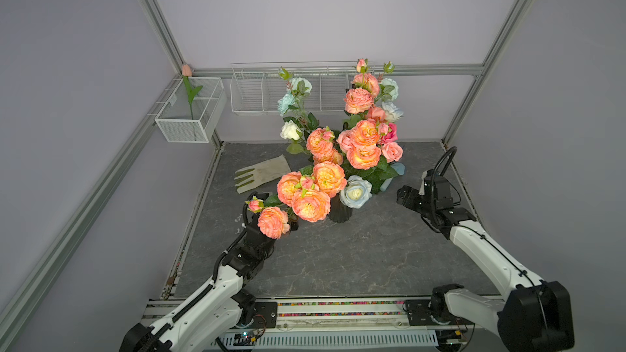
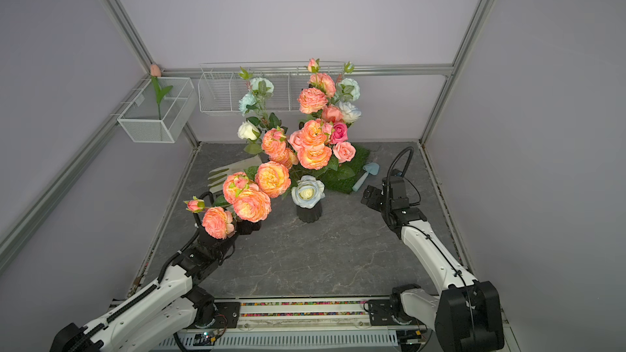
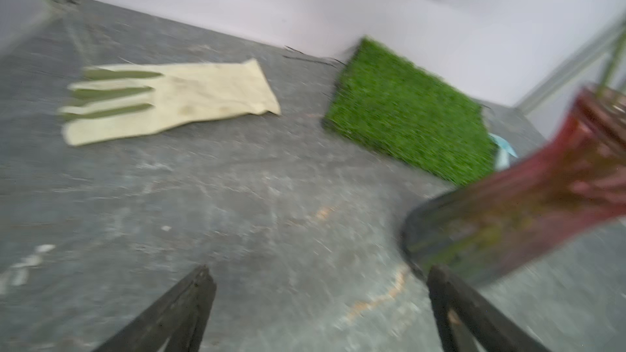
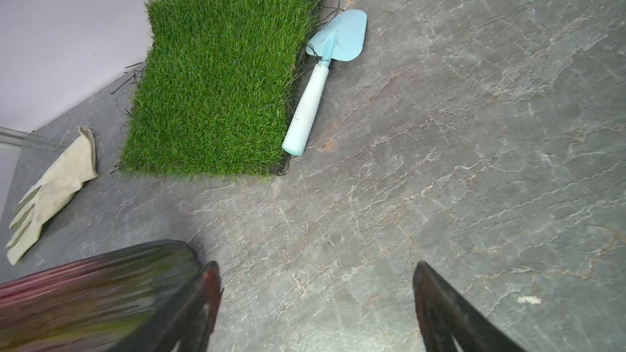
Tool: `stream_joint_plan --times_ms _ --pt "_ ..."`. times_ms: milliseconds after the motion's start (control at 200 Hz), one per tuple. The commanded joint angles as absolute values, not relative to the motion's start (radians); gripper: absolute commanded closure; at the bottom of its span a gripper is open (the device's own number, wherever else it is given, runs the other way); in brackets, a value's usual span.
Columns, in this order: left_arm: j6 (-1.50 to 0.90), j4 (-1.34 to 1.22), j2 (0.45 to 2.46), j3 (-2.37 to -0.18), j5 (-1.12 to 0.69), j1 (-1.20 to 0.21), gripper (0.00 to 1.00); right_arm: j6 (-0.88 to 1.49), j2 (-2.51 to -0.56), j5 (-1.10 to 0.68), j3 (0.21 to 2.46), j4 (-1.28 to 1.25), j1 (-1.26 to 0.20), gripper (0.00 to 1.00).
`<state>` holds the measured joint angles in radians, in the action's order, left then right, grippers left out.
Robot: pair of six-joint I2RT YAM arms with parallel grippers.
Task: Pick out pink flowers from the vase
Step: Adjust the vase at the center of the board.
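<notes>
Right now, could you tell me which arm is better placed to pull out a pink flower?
Right, likely: the right gripper, open, stands nearer the pink flowers on the vase's right side; the left gripper, open too, sits under the orange flowers leaning out of the vase toward it.

cream fabric glove (image 1: 262,174): flat, near desk's (image 1: 338,259) far-left corner | green artificial-grass square mat (image 4: 216,76): desk's far edge | pale-blue plastic trowel (image 4: 325,72): just beside mat

Lilac walls (image 1: 305,11), grey marbled floor (image 1: 338,259)
</notes>
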<state>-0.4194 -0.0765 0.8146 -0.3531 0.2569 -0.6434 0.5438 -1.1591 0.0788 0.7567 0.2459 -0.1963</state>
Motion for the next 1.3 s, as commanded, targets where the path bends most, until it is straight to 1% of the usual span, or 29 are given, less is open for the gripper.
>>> stream_joint_plan --times_ms 0,90,145,240,260,305,480,670,755,860,1000,1090,1295 --pt "-0.455 -0.169 0.876 -0.366 0.294 -0.756 0.00 0.555 -1.189 0.009 0.789 0.240 -0.199 0.11" --pt "-0.412 -0.263 1.023 -0.406 0.314 -0.838 0.00 0.556 -1.224 -0.020 0.816 0.248 -0.199 0.11" --pt "-0.389 -0.341 1.111 -0.428 0.296 -0.862 0.00 0.552 -1.247 -0.045 0.834 0.258 -0.199 0.11" --pt "-0.383 -0.510 1.228 -0.447 0.273 -0.868 0.00 0.544 -1.276 -0.067 0.862 0.284 -0.199 0.11" --pt "-0.380 -0.542 1.248 -0.451 0.266 -0.868 0.00 0.545 -1.279 -0.066 0.866 0.290 -0.225 0.11" --pt "-0.373 -0.602 1.292 -0.470 0.245 -0.868 0.00 0.542 -1.286 -0.068 0.871 0.301 -0.229 0.11" --pt "-0.338 -0.682 1.437 -0.566 0.171 -0.875 0.00 0.524 -1.290 -0.054 0.872 0.325 -0.241 0.11" --pt "-0.337 -0.699 1.497 -0.606 0.135 -0.882 0.00 0.497 -1.318 -0.076 0.873 0.314 -0.267 0.11" --pt "-0.345 -0.695 1.510 -0.614 0.133 -0.887 0.00 0.467 -1.359 -0.083 0.926 0.295 -0.310 0.11" --pt "-0.360 -0.721 1.537 -0.615 0.159 -0.889 0.00 0.447 -1.415 -0.106 0.959 0.238 -0.357 0.11" --pt "-0.380 -0.761 1.578 -0.620 0.266 -0.901 0.01 0.458 -1.505 -0.148 1.009 0.155 -0.389 0.11" --pt "-0.369 -0.774 1.609 -0.637 0.302 -0.911 0.00 0.453 -1.564 -0.194 1.050 0.126 -0.400 0.11" --pt "-0.361 -0.778 1.665 -0.697 0.291 -0.914 0.01 0.411 -1.678 -0.248 1.122 0.113 -0.413 0.11"
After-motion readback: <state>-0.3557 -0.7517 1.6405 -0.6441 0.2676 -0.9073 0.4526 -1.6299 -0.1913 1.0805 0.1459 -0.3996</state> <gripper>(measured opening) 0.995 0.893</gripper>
